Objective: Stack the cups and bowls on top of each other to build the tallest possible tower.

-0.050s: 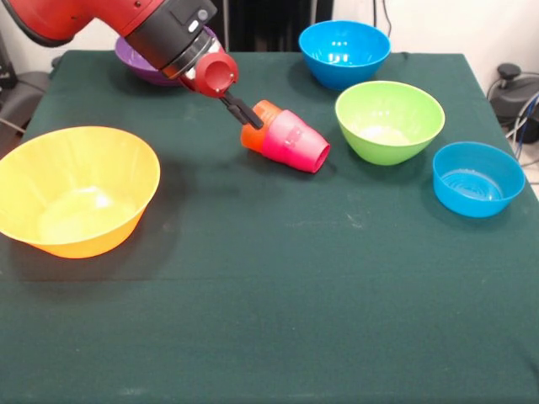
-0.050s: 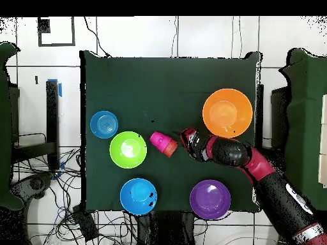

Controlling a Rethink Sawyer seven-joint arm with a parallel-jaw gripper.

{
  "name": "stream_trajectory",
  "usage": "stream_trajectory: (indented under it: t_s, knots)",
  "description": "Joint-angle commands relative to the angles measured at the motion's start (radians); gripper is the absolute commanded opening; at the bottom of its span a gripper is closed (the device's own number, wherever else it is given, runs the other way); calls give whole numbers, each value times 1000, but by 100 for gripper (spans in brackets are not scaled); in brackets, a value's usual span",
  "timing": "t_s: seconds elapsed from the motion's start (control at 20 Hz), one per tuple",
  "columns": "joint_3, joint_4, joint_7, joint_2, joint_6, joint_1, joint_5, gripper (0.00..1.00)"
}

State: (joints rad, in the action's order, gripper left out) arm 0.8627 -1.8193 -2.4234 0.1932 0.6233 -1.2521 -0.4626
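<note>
The tower point(image 1: 286, 138) is only two cups lying on their sides mid-table: a red-pink cup point(image 1: 296, 141) with an orange cup point(image 1: 256, 126) nested at its far end. Largest on the green table point(image 1: 269, 320) is the orange-yellow bowl point(image 1: 74, 189), then the purple bowl point(image 2: 210, 198), the larger blue bowl point(image 1: 344, 52), the lime green bowl point(image 1: 389, 120) and the smaller blue bowl point(image 1: 477, 178), all upright and apart. The gripper point(image 1: 250, 116) is near the orange cup, not touching it.

A red-pink plastic cup point(image 1: 296, 141) nested over an orange plastic cup point(image 1: 258, 124) lies tipped on the dark green table point(image 1: 269, 320), the black gripper point(image 1: 244, 112) near the orange end.
</note>
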Motion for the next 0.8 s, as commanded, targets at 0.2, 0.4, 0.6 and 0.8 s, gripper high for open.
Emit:
stream_trajectory:
  t_s: [0.2, 0.4, 0.6, 0.8]
  knots:
    - [-59, -27, 207, -63, -75, 3, -135, 100]
    - [-66, -24, 213, -95, -84, -12, -165, 100]
    - [-61, -25, 203, -104, -87, -19, -190, 100]
    - [-53, -16, 201, -107, -72, -19, -201, 100]
